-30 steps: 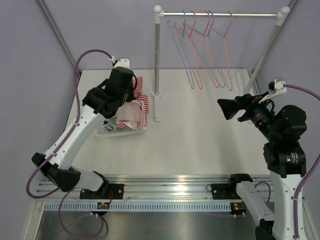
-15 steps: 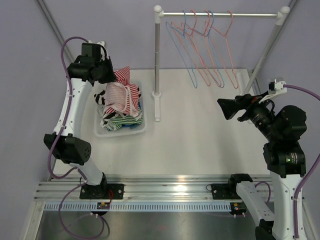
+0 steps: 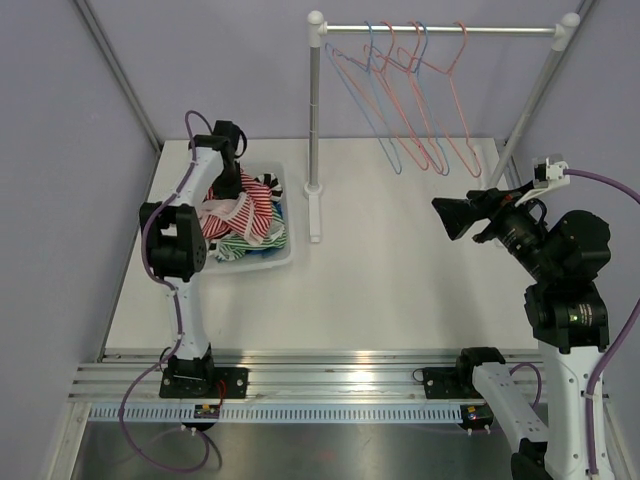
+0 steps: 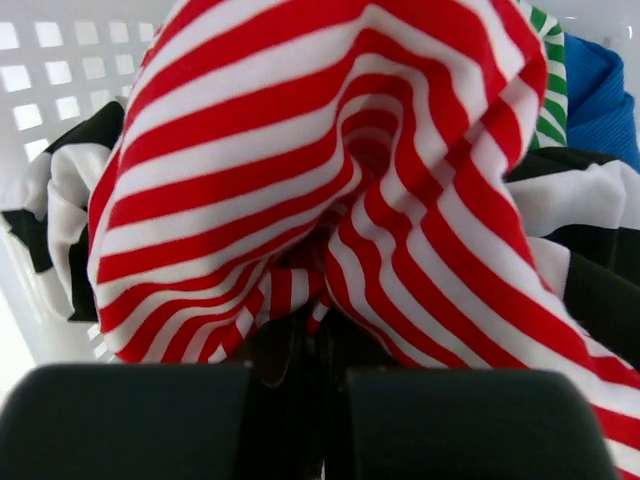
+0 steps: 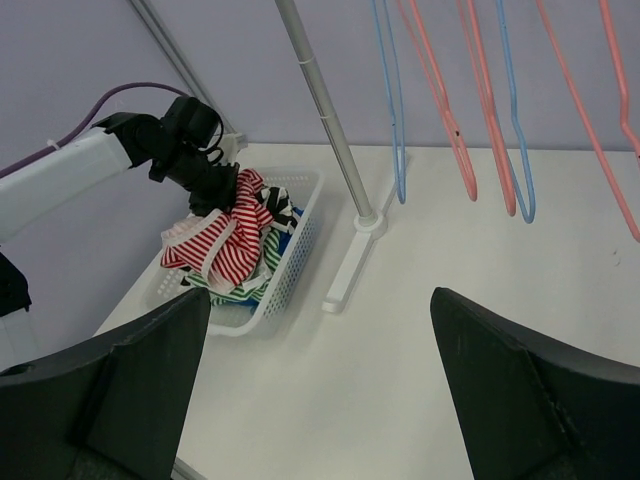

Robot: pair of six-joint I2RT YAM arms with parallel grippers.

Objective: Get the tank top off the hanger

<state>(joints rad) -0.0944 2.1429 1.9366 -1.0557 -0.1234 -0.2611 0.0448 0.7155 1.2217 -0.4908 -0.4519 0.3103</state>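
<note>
Red-and-white striped jersey tank top [image 4: 300,180] lies bunched in soft folds, pinched by the left pincer [image 4: 335,375], which is pressed together on it, atop the clothes heap in a white plastic lattice basket [image 4: 40,70]. The right pincer [image 5: 320,300] hangs spread wide, holding nothing, over the white tabletop [image 5: 400,250]. Beyond, thin red and blue wire hangers [image 3: 405,62] hang on the metal rail [image 3: 440,29].

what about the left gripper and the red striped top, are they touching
Touching. The left wrist view shows the left gripper shut on a fold of the red striped top, the cloth pinched between its jaws.
</note>
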